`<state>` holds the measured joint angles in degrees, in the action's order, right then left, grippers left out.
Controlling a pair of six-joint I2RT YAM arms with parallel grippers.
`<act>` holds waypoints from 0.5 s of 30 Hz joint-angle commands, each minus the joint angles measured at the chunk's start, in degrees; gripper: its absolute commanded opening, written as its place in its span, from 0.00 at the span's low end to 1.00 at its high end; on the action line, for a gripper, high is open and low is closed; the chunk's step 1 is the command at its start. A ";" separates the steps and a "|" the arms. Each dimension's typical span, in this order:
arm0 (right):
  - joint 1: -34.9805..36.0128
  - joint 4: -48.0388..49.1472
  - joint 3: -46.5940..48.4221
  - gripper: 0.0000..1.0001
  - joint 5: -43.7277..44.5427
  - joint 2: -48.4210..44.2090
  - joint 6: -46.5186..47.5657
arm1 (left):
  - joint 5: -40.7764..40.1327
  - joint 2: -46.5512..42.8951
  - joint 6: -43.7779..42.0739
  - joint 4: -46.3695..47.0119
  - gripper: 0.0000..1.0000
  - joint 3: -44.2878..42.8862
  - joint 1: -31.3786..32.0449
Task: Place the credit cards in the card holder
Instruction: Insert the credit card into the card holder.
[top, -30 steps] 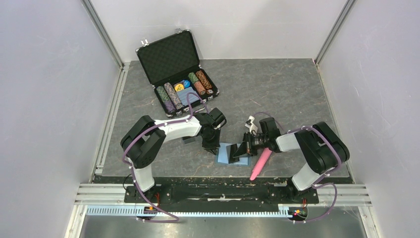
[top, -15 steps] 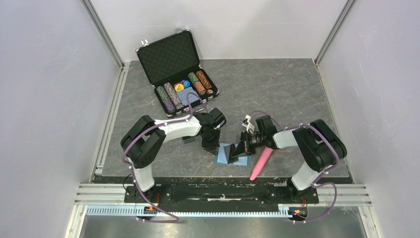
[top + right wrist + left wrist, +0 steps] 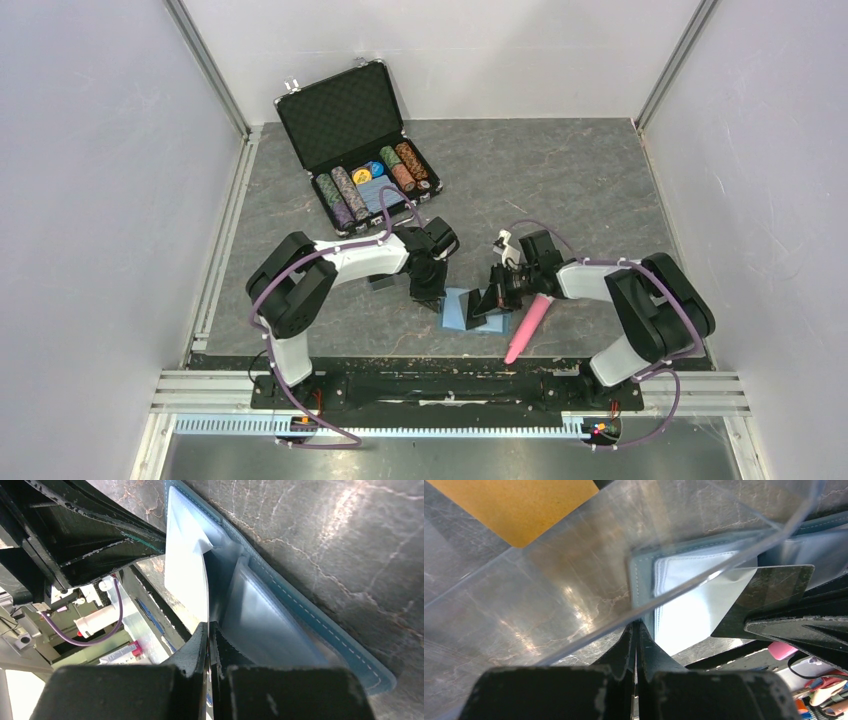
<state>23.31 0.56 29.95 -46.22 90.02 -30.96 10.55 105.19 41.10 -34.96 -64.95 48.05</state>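
An open case of poker chips (image 3: pixel 358 150) sat at the back left of the desk (image 3: pixel 580 190). The left jaws were pressed shut, seemingly pinching a clear plastic piece (image 3: pixel 549 595); a gold card (image 3: pixel 514 505) lay beyond. At centre lay the opened blue card holder (image 3: pixel 462 312). The right jaws, closed, gripped a dark card (image 3: pixel 774 587), its corner at a pocket. The card might snag, buckle the pocket, or push the holder away. No writing was legible.

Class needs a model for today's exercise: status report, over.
Left gripper shut at clear plastic panel. Right gripper shut on dark card, tip at open card holder. Panel crowds holder; pocket partly obstructed.
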 commanded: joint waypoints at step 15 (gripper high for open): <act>-2.45 12.92 -3.27 0.00 1.63 -0.29 -6.80 | 1.41 3.20 1.36 -0.37 0.02 0.20 0.46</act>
<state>21.15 3.75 28.49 -45.93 89.08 -32.21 10.74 105.45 41.10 -34.54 -65.21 48.25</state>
